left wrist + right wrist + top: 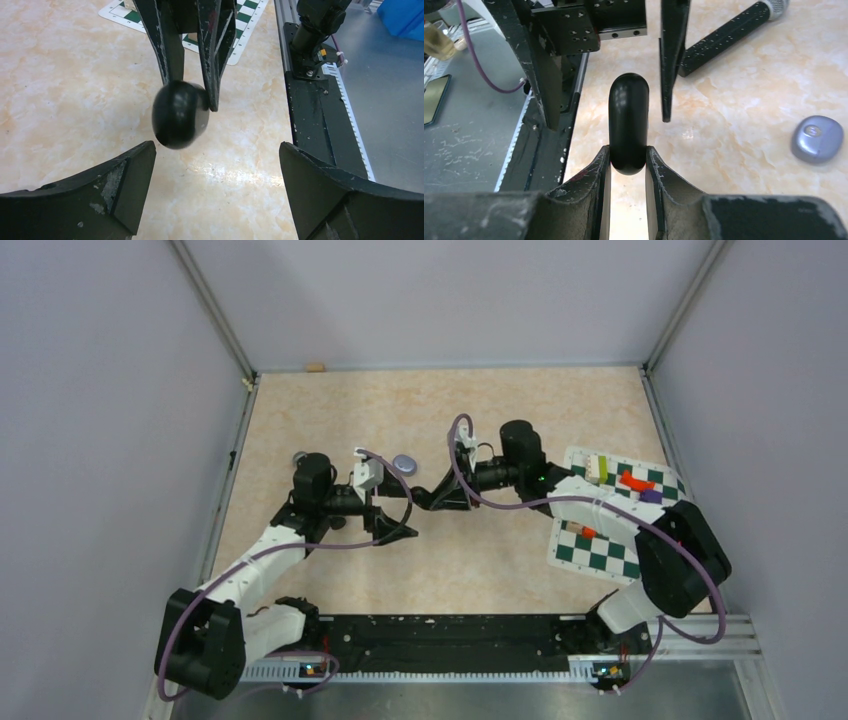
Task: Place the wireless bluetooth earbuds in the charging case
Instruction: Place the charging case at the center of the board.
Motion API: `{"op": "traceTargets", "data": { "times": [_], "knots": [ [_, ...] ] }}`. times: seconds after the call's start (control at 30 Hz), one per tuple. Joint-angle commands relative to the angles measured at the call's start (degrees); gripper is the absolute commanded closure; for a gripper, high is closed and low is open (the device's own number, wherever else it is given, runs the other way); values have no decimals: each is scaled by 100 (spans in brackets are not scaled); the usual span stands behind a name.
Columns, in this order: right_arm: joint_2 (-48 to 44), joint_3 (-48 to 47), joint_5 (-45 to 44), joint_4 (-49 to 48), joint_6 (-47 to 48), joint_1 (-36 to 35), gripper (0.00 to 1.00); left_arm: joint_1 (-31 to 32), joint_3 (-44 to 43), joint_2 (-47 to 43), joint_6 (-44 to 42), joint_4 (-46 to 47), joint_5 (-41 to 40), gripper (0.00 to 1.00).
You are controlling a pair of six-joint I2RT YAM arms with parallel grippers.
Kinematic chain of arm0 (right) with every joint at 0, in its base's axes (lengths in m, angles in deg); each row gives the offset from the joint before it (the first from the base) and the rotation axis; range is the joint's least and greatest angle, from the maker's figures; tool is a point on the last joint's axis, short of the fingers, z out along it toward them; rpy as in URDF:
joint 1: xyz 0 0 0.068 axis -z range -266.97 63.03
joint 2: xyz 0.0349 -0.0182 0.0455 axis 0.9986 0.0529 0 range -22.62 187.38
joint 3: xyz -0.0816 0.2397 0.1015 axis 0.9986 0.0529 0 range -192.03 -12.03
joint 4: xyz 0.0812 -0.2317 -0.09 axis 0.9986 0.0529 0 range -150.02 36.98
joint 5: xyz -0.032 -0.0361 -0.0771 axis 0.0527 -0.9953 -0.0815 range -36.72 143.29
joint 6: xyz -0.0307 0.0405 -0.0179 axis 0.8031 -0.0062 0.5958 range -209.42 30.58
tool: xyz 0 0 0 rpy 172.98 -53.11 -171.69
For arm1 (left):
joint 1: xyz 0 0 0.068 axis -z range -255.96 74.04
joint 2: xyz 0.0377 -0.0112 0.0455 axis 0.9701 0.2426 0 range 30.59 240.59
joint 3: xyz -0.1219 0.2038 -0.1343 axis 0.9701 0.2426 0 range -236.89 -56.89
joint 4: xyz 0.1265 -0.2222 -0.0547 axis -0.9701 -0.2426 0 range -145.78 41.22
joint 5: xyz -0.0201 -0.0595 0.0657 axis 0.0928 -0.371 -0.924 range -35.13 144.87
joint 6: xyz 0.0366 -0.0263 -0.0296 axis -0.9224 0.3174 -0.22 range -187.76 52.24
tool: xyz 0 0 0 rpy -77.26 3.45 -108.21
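Left wrist: shows the left gripper (pixel 216 150), jaws spread wide, near a black case (pixel 179 115) pinched by the right gripper (pixel 195 95) above the table (pixel 60 75). Right wrist: shows the same pinch, plus a purple case (pixel 817 138) lying apart on the table. Top: shows both grippers meeting mid-table.

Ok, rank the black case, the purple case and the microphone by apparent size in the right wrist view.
1. black case, but nearest the camera, so unsure.
2. microphone, cut off at the edge.
3. purple case.

Black case (pixel 180 115) just beyond left end effector (pixel 216 150) fingertips, not yet between them
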Motion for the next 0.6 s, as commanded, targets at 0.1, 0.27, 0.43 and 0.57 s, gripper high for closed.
{"op": "traceTargets", "data": {
  "times": [0.1,0.27,0.43,0.57],
  "knots": [
    [-384,-232,88,-136,95,389,100,-4,-167,-178,-44,32,-289,1],
    [-502,-233,127,-160,51,508,100,-24,-406,-264,-118,-177,-618,1],
    [-707,-246,88,-85,110,684,100,-36,-628,-361,-86,-245,-1462,1],
    [-891,-252,75,-41,133,865,100,-74,-1067,-395,-324,-697,-2244,1]
  ]
}}
